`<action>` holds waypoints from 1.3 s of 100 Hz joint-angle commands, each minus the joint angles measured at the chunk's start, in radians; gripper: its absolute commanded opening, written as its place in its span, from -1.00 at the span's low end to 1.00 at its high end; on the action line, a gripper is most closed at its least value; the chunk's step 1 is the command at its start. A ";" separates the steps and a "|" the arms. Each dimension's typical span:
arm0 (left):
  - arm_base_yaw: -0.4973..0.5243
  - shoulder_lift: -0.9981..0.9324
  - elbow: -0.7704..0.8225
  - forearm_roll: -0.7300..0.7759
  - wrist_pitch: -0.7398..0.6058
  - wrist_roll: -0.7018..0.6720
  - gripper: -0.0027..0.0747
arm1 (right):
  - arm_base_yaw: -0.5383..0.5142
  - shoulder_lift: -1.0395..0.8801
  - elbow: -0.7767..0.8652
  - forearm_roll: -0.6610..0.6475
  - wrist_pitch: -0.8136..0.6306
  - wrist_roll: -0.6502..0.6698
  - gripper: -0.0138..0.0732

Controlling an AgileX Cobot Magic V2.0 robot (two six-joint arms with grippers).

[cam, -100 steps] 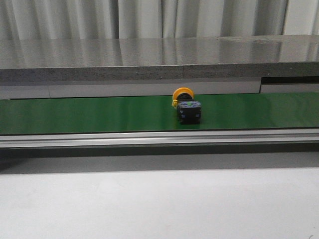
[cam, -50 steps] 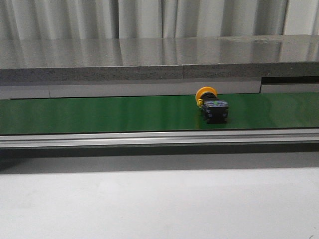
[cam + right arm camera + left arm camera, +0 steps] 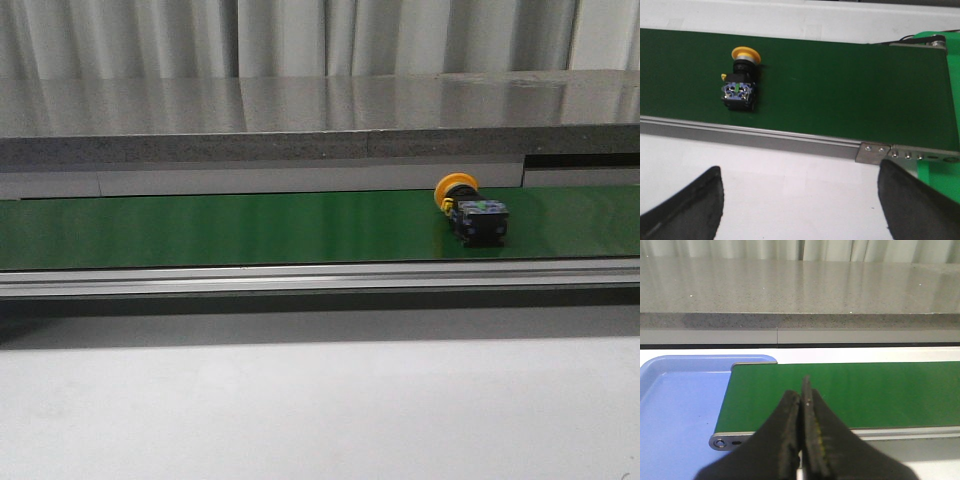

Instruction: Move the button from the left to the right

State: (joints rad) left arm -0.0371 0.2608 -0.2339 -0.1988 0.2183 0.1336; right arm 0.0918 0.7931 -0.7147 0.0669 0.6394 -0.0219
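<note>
The button point(image 3: 472, 212) lies on its side on the green conveyor belt point(image 3: 200, 228), right of centre in the front view, yellow head toward the back. It also shows in the right wrist view point(image 3: 741, 82), with blue-green marks on its dark body. My right gripper point(image 3: 800, 200) is open and empty above the white table, in front of the belt and apart from the button. My left gripper point(image 3: 801, 402) is shut and empty, over the belt's left end point(image 3: 840, 392). Neither gripper shows in the front view.
A blue tray point(image 3: 675, 410) sits beside the belt's left end. The belt's metal rail point(image 3: 320, 278) runs along its front edge. A grey stone ledge point(image 3: 320, 125) stands behind the belt. The belt's right end and a green part point(image 3: 940, 172) show in the right wrist view.
The button has travelled to the right along the belt, from near the centre to right of centre. Its pose is unchanged.
</note>
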 commanded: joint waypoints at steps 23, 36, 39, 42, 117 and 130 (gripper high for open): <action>-0.009 0.006 -0.027 -0.010 -0.077 -0.005 -0.99 | -0.004 0.233 -0.158 0.009 -0.031 -0.018 0.78; -0.009 0.006 -0.027 -0.010 -0.077 -0.005 -0.99 | -0.004 0.350 -0.222 0.009 -0.037 -0.021 0.78; -0.009 0.006 -0.027 -0.010 -0.077 -0.005 -0.99 | -0.003 0.372 -0.234 0.009 -0.041 -0.022 0.78; -0.009 0.006 -0.027 -0.010 -0.077 -0.005 -0.99 | -0.003 0.393 -0.246 0.009 -0.044 -0.023 0.78; -0.009 0.006 -0.027 -0.010 -0.077 -0.005 -0.99 | -0.003 0.739 -0.351 0.005 -0.128 -0.093 0.77; -0.009 0.006 -0.027 -0.010 -0.077 -0.005 -0.99 | -0.003 0.779 -0.351 -0.011 -0.142 -0.093 0.61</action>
State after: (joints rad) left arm -0.0371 0.2608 -0.2339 -0.1988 0.2183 0.1336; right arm 0.0918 1.5831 -1.0304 0.0668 0.5544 -0.1028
